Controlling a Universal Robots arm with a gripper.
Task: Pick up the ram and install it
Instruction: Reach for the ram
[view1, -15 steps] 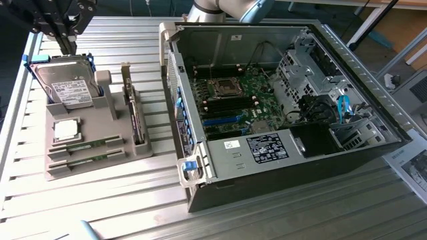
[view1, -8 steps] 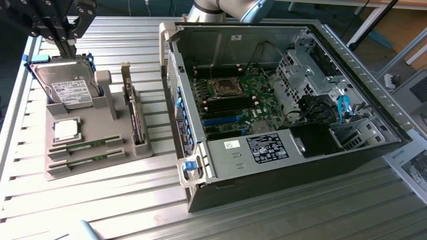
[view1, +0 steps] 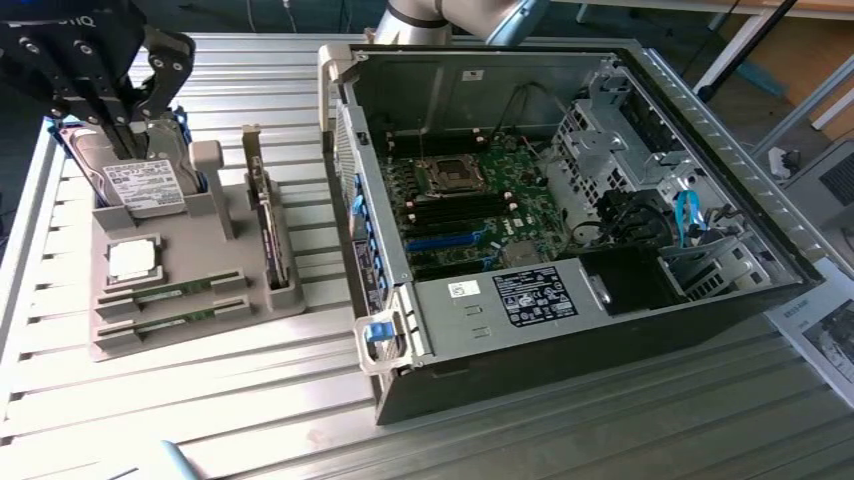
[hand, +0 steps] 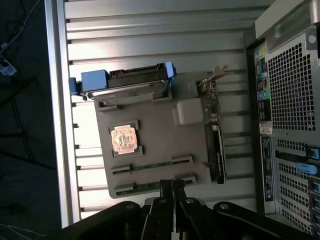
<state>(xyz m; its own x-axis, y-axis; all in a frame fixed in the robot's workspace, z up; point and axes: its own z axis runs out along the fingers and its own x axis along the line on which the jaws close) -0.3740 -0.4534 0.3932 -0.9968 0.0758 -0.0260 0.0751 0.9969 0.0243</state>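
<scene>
I log: open computer case (view1: 561, 330) on slatted table (view1: 200, 410) | grey tray (view1: 200, 262) beside it: hard drive (view1: 140, 180), CPU chip (view1: 134, 260), expansion card (view1: 274, 240)

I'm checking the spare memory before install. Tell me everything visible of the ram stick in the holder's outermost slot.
The ram stick is a long, narrow green circuit board seated in the outermost slot of the grey holder, parallel to a second stick. Grey tabs flank its ends. The holder rests on the slatted table, at the exterior view's left of the open computer case. The gripper is lined up above it, apart.
</scene>
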